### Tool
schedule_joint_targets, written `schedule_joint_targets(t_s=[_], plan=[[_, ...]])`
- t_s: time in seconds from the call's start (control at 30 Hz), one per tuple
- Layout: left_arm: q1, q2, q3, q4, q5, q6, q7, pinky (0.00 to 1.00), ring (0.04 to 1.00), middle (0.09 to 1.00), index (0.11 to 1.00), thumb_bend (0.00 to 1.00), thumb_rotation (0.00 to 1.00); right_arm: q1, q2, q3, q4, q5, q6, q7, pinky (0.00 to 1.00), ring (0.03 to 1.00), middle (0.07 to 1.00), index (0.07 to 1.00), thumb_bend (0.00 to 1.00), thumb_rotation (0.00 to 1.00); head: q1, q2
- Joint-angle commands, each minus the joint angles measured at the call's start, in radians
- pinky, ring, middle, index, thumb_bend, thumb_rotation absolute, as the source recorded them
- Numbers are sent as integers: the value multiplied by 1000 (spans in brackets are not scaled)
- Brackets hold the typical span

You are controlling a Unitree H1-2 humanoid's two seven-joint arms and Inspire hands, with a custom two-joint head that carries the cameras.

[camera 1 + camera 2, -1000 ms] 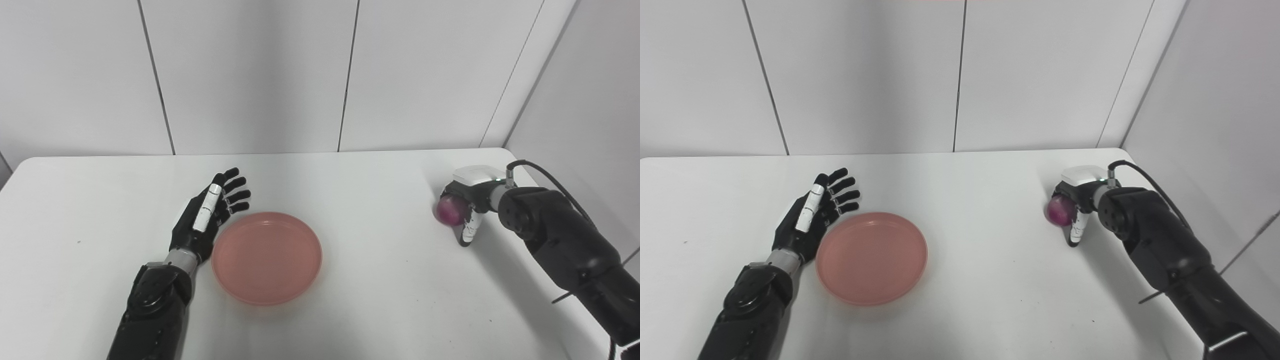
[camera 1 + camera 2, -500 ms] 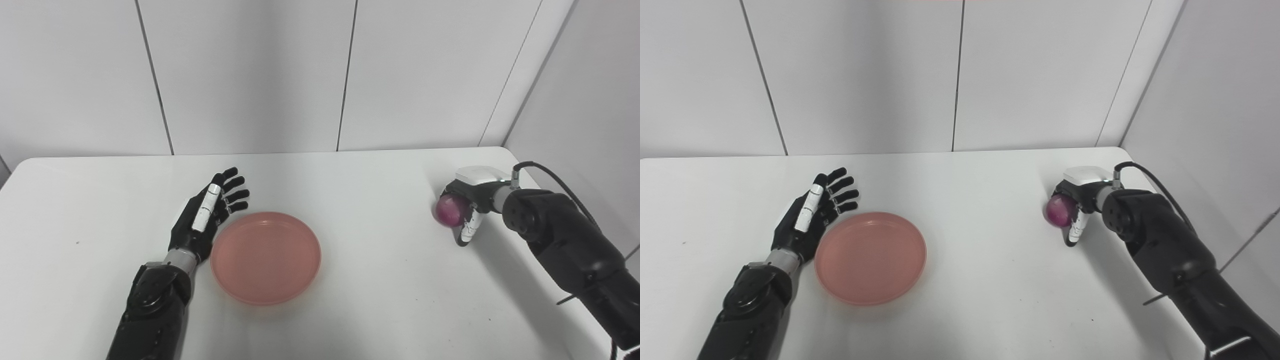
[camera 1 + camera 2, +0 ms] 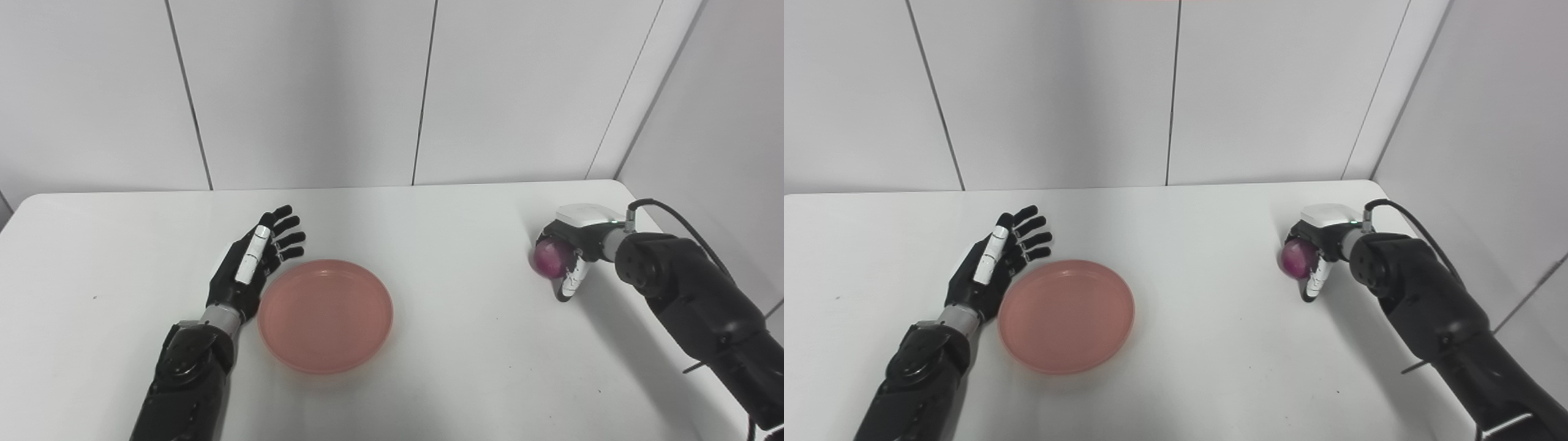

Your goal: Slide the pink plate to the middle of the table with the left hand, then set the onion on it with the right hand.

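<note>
Table, white, rounded corners (image 3: 429, 367) | round shallow pink plate (image 3: 325, 315) left of middle, slide looks done or nearly | left hand (image 3: 248, 269) spread, empty, beside plate's left rim | right hand (image 3: 572, 254) far right, closing on purple-red onion (image 3: 548, 258); placing remains

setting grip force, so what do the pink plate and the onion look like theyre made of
Pink plate: probably plastic, matte and evenly coloured, with a low raised rim and no gloss or glaze. Onion: purple with a smooth, faintly shiny skin; whether real or a plastic prop cannot be told, since the right robot hand wraps part of it.
</note>
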Motion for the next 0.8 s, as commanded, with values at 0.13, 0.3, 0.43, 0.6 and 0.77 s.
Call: schedule_joint_targets(t_s=[0.13, 0.3, 0.43, 0.6, 0.77], plan=[[82, 8, -11, 96, 25, 90, 9, 736, 786, 854, 808, 778, 800, -39, -28, 11, 3, -21, -63, -24, 506, 586, 666, 736, 796, 120, 2, 1], [82, 8, -10, 96, 25, 92, 11, 729, 780, 849, 801, 772, 801, -43, -26, 15, 13, -26, -55, -21, 487, 558, 634, 737, 769, 123, 2, 1], [82, 8, -10, 97, 24, 94, 12, 727, 779, 849, 804, 771, 800, -43, -26, 15, 22, -30, -51, -19, 485, 541, 614, 743, 737, 128, 2, 1], [82, 8, -10, 101, 24, 91, 10, 721, 775, 847, 799, 770, 795, -40, -27, 12, 32, -27, -56, -25, 399, 463, 497, 712, 581, 13, 2, 3], [82, 9, -12, 102, 28, 93, 13, 720, 775, 847, 792, 780, 796, -38, -31, 18, 33, -38, -51, -21, 395, 460, 487, 679, 564, 0, 2, 4]])
